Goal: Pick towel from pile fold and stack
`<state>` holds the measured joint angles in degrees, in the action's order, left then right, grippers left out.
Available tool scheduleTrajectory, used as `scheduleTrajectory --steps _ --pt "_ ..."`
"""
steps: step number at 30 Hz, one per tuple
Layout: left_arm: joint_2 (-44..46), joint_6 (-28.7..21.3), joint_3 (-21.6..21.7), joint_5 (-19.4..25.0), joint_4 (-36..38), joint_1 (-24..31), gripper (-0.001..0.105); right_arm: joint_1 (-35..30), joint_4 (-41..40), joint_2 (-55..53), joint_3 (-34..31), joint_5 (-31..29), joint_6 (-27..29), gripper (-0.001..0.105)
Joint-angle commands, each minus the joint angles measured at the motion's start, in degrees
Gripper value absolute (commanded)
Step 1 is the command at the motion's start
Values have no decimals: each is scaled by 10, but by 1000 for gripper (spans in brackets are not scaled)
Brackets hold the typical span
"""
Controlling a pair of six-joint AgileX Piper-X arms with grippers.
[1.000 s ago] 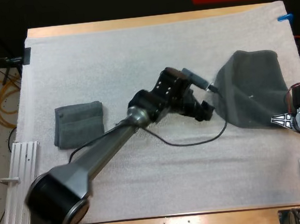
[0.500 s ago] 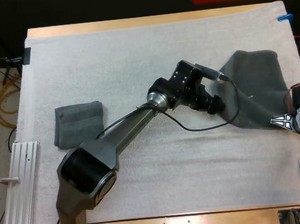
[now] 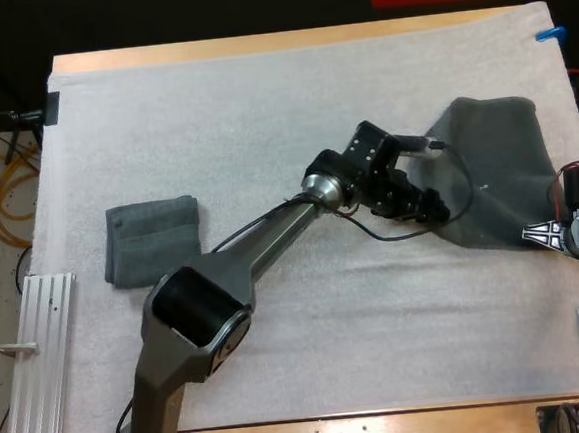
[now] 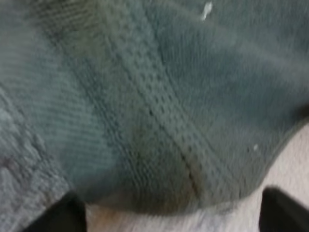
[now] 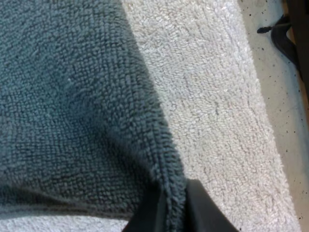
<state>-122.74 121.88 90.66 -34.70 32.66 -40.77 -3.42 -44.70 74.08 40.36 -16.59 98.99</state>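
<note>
Left claw (image 3: pixel 436 208) wide, fingers (image 4: pixel 67 215) apart at the near-left edge of the spread towel (image 3: pixel 491 165), not gripping it. Right claw (image 3: pixel 545 233) pinched on that towel's near-right corner, cloth pressed between both fingers (image 5: pixel 203 210). Spread towel lies on the right side of the white mat (image 3: pixel 261 108); folded towel (image 3: pixel 152 239) sits flat at the mat's left, well apart. Mat covers the wooden desk (image 3: pixel 256 45). Left arm (image 3: pixel 262 244) reaches diagonally across the mat from the near-left.

Left arm (image 3: pixel 270 228) grey metallic tube, black round joints; left hand (image 3: pixel 431 208) black.
</note>
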Motion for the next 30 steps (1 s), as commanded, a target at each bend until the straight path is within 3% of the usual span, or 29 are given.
scheduleTrajectory --steps 1,11,16,22,24,30 --pt "0 9 14 -9 1 -6 69 -4 -2 -3 1 2 2 0" --pt "-16 53 31 -12 1 -17 68 -4 -2 -3 1 3 2 0" --pt "-26 82 37 -6 3 -21 54 -4 -2 -3 1 16 2 0" --pt "-31 83 47 7 2 -29 51 -4 -2 -3 1 19 2 0" --pt "-33 83 51 15 2 -31 46 -4 -2 -3 1 19 2 0" --pt "-33 82 52 31 1 -35 1 -4 -2 -3 1 24 2 0"
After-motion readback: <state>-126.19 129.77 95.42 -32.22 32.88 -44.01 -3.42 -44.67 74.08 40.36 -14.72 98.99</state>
